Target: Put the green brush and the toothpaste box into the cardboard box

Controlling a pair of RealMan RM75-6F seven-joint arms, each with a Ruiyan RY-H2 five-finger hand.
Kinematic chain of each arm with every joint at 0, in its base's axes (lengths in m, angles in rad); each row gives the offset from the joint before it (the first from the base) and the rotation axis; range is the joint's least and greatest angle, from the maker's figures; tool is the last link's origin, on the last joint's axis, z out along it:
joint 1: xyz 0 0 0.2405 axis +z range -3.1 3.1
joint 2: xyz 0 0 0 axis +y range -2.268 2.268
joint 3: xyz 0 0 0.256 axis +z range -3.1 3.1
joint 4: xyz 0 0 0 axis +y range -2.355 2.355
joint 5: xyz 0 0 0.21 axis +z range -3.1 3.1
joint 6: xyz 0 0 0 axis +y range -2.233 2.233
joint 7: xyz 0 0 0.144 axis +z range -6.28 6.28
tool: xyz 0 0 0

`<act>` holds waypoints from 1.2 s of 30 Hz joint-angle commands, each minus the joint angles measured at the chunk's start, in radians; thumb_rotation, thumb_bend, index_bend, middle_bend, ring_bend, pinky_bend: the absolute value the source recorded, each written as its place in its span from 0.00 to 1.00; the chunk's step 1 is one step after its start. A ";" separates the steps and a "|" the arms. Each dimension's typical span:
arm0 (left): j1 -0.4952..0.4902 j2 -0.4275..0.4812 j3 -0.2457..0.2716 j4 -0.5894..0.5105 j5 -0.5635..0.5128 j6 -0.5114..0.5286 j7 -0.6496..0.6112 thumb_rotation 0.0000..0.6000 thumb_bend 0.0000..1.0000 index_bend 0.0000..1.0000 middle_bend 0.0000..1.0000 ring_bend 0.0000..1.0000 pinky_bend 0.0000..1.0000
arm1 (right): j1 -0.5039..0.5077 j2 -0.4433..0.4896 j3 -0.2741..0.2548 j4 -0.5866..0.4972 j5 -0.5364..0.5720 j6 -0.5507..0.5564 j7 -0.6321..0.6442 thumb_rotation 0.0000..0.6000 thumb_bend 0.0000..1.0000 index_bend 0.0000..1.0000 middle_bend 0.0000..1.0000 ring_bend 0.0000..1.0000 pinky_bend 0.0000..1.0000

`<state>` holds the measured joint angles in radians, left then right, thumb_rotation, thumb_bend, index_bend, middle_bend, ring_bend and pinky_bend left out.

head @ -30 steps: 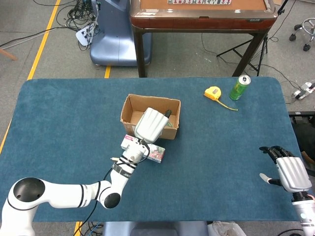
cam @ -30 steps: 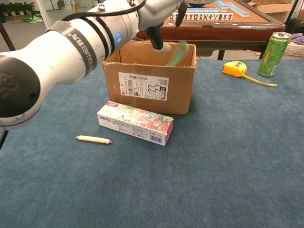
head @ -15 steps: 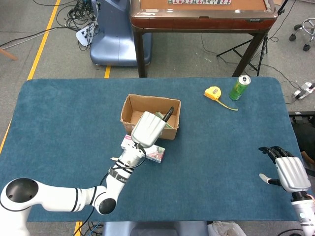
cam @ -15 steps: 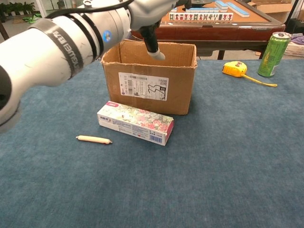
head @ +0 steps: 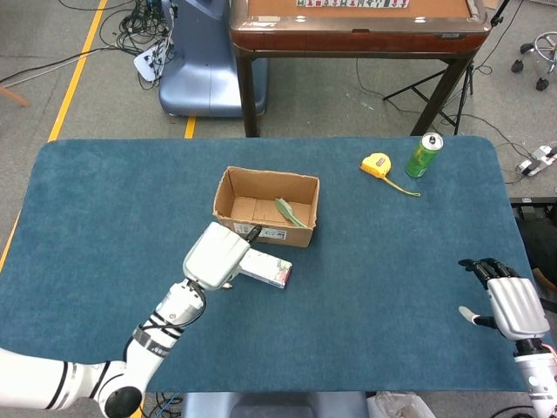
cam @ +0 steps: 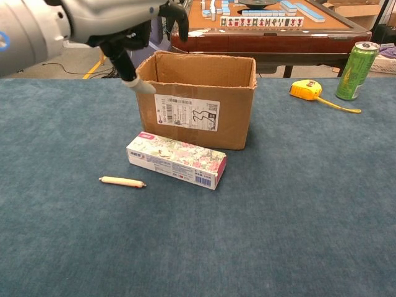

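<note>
The blue table carries the cardboard box, which stands open-topped just beyond the left hand. That hand hangs over the near left corner of the box, its fingers loosely curled and holding nothing. The right hand sits far off at the table's edge, fingers spread and empty. The toothpaste box lies flat below the left fingers, just before the carton. The green brush lies inside the carton.
</note>
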<state>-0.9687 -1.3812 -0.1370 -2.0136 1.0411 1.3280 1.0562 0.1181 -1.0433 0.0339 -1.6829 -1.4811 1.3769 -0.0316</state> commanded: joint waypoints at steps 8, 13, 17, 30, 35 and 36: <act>0.077 0.023 0.104 -0.001 0.074 -0.088 -0.162 1.00 0.09 0.38 1.00 1.00 1.00 | -0.006 0.001 0.004 -0.002 0.005 0.012 -0.001 1.00 0.00 0.27 0.33 0.22 0.38; 0.080 -0.050 0.113 0.066 0.037 -0.146 -0.188 1.00 0.09 0.37 1.00 1.00 1.00 | -0.013 0.010 0.009 -0.001 0.006 0.026 0.020 1.00 0.00 0.27 0.33 0.22 0.38; 0.073 -0.119 0.108 0.126 -0.006 -0.184 -0.193 1.00 0.09 0.34 1.00 1.00 1.00 | -0.017 0.017 0.009 -0.001 0.000 0.035 0.036 1.00 0.00 0.27 0.33 0.22 0.38; 0.045 -0.244 0.053 0.299 -0.105 -0.236 -0.194 1.00 0.09 0.24 1.00 1.00 1.00 | -0.021 0.032 0.009 0.003 -0.011 0.042 0.072 1.00 0.00 0.27 0.33 0.22 0.38; 0.031 -0.276 0.038 0.354 -0.132 -0.251 -0.189 1.00 0.09 0.24 1.00 1.00 1.00 | -0.020 0.031 0.008 0.003 -0.012 0.039 0.070 1.00 0.00 0.27 0.33 0.22 0.38; 0.029 -0.282 0.036 0.364 -0.136 -0.254 -0.189 1.00 0.09 0.24 1.00 1.00 1.00 | -0.020 0.031 0.009 0.003 -0.012 0.038 0.070 1.00 0.00 0.27 0.33 0.22 0.38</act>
<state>-0.9350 -1.6537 -0.0966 -1.6625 0.9119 1.0792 0.8656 0.0982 -1.0121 0.0426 -1.6798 -1.4929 1.4149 0.0383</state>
